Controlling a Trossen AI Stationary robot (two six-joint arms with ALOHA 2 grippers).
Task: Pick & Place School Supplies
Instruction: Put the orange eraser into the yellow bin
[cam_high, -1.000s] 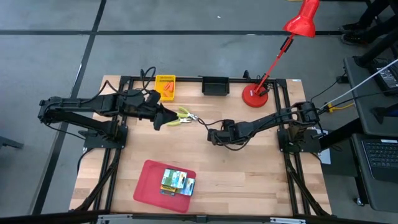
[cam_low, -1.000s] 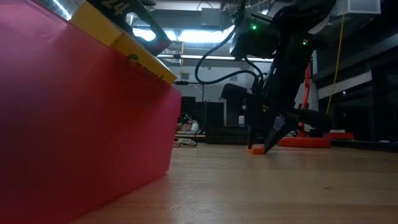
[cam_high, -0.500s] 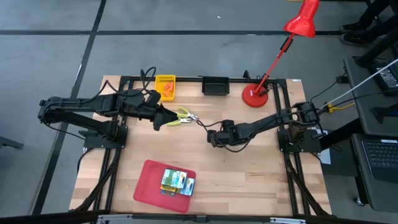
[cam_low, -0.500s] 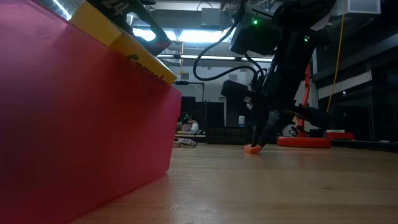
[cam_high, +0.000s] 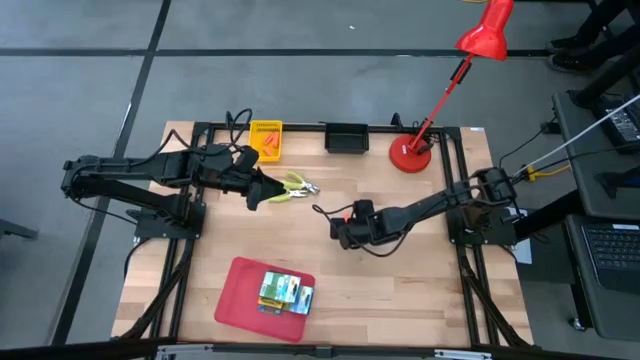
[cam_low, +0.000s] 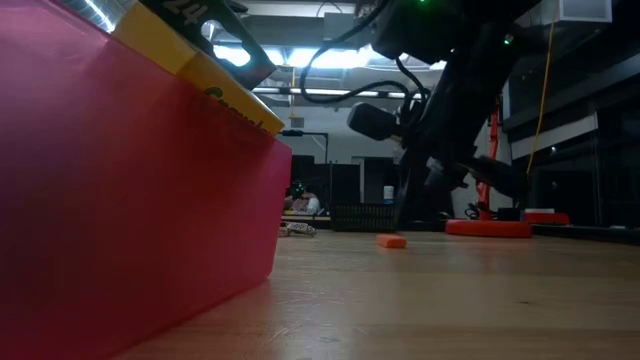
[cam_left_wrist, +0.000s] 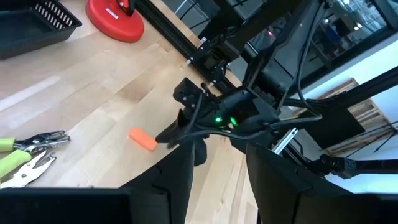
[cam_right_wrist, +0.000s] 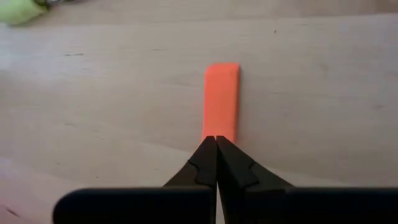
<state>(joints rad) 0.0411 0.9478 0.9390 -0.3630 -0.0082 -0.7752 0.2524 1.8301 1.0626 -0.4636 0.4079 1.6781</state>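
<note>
The right pincer (cam_right_wrist: 216, 144), tips closed empty, is lifted a little above the small orange block (cam_right_wrist: 221, 101), lying lengthwise ahead of them on the wooden table (cam_right_wrist: 323, 87).

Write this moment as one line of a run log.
right gripper: shut, empty, lifted | orange piece: flat on table, missed | left gripper: near pliers
</note>
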